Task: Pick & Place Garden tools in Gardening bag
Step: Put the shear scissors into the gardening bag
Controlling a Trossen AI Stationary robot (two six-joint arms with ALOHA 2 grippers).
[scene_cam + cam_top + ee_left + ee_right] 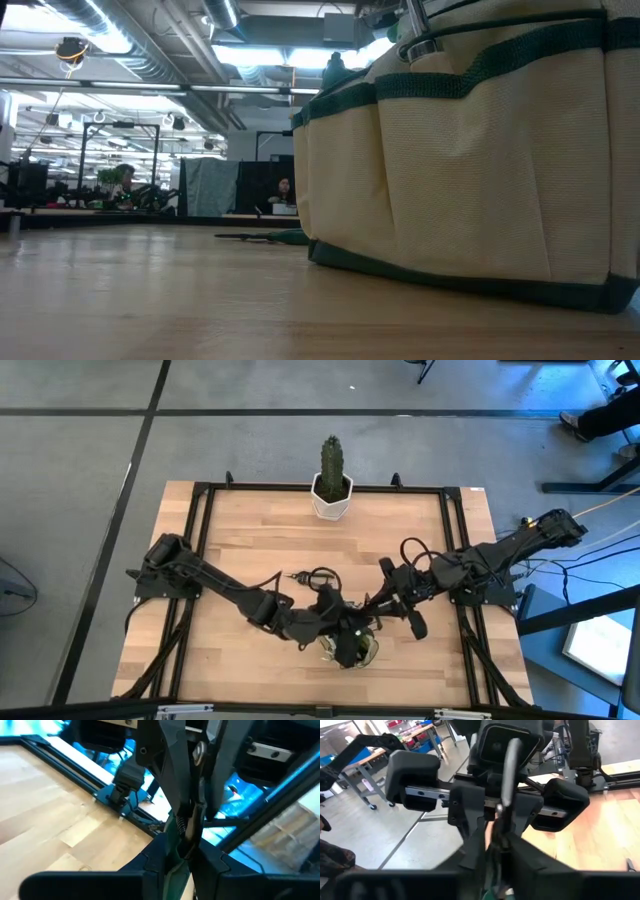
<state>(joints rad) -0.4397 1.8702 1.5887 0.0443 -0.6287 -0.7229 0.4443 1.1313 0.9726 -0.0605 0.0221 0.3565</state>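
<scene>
wooden table (250, 530) boards run under both arms, and from the left side the left tool (348, 642) reaches in over the near edge at the middle, its jaws drawn narrow around a sprung metal piece that looks like the shears (184, 827), gripped low on the green handles with the spring showing just above the grip. just behind that arm another small implement (312, 576) lies flat on the table, too small to name. directly beneath the two meeting tools sits the gardening bag (368, 652), mostly hidden from above; from table height it shows as tan cloth with dark green trim and stitched side pockets (480, 170), standing upright with its mouth open upward. the shears stand roughly upright between the tools, long axis pointing down toward the bag, so the coming move looks like a short drop or lowering straight down, and the left arm seems the better placed to do it. to the right, the right tool (375, 615) faces the left one across the same shears (506, 780), whose grey blade rises above it; whether it grips them cannot be told.
</scene>
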